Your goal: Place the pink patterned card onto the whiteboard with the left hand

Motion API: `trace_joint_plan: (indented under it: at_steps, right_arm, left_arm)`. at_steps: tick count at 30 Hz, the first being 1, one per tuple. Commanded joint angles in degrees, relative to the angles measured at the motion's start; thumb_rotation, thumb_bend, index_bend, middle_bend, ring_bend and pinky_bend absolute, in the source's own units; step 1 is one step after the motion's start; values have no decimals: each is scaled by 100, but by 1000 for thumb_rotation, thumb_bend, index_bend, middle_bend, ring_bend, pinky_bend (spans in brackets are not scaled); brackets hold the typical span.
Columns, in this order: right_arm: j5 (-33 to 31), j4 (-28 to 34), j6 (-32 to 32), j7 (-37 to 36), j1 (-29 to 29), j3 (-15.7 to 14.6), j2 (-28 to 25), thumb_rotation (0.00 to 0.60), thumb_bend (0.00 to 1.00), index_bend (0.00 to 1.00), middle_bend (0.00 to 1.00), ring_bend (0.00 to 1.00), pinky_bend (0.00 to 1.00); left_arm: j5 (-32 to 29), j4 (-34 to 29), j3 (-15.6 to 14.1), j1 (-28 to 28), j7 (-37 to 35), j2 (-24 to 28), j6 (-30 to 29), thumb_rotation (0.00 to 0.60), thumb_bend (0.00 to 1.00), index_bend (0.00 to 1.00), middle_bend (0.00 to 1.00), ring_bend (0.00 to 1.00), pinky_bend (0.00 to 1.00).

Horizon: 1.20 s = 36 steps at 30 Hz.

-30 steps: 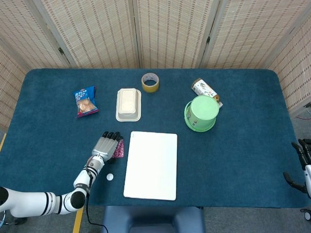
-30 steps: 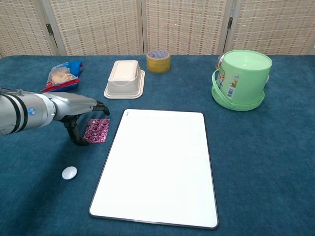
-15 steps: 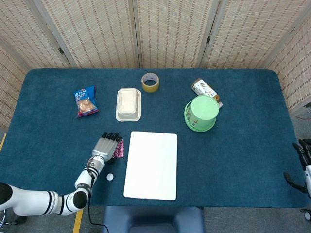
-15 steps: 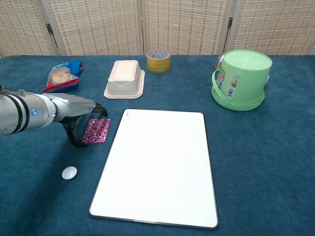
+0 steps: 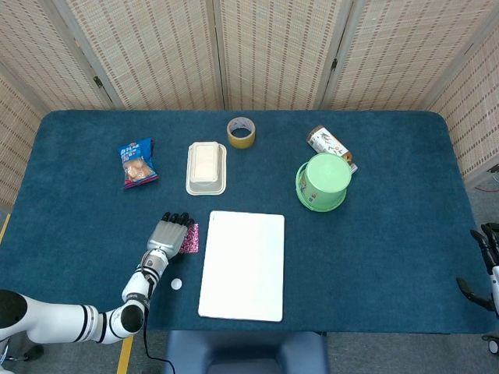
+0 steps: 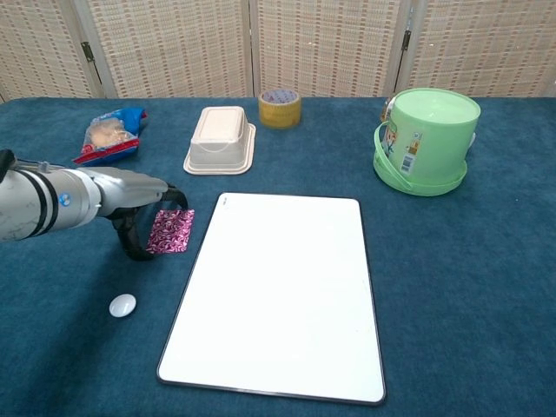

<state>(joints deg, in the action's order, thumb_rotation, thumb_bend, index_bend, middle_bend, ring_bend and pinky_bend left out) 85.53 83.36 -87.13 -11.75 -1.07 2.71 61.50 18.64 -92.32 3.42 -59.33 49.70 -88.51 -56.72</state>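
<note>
The pink patterned card (image 5: 191, 238) (image 6: 171, 230) lies flat on the blue cloth, just left of the whiteboard (image 5: 243, 265) (image 6: 278, 295). My left hand (image 5: 168, 236) (image 6: 139, 213) is at the card's left edge. Its fingers reach along the card's top edge and the thumb curves down toward the bottom-left corner. The card is not lifted. My right hand (image 5: 485, 263) shows only at the far right edge of the head view, off the table, fingers apart and holding nothing.
A small white round object (image 5: 176, 284) (image 6: 122, 304) lies near my left forearm. Behind stand a snack bag (image 5: 138, 162), a white container (image 5: 207, 167), a tape roll (image 5: 241, 132), a green bucket (image 5: 323, 181) and a can (image 5: 329, 144).
My left hand and forearm have barely moved. The card and the right hand have not moved.
</note>
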Motion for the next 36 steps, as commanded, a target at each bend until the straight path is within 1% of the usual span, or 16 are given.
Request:
trace_joint_plan:
  at_steps: [1,8,13,16,21,31,36]
  right_arm:
    - [0,-10,7,-9,1,-1,5,600,310,73,58,81,0]
    - [0,-26,17,-14,4,0,18,600,310,73,58,80,0]
    - [-8,-21,14,-12,-2,3,15,600,309,73,58,81,0]
    - [-12,-22,10,-13,-9,2,15,600,310,73,58,80,0]
    - [-17,-14,25,3,-5,3,19,600,310,73,58,80,0]
    - [-9,33,38,54,16,14,5,600,310,73,58,80,0]
    - [-19,57,16,70,-1,16,-13,600,310,73,58,80,0]
  left_arm:
    - [61,22,-24,13,-33,-28,-25,600,338,133,2,0,0]
    - [375,80,-72,89,-170,-140,-122,600,338,185,2,0,0]
    - [420,128,-82,102,-172,-204,-143,600,338,197,2,0,0]
    - [516,158,-84,129,-202,-238,-190,600,338,223,6,0,0]
    - [656,107,-72,170,-247,-207,-235,600,338,238,14,0,0]
    - [1177,-302,5,216,-312,7,-445,600,338,243,16,0,0]
    - [1424,-601,73,115,-194,-11,-503,600,338,243,16,0,0]
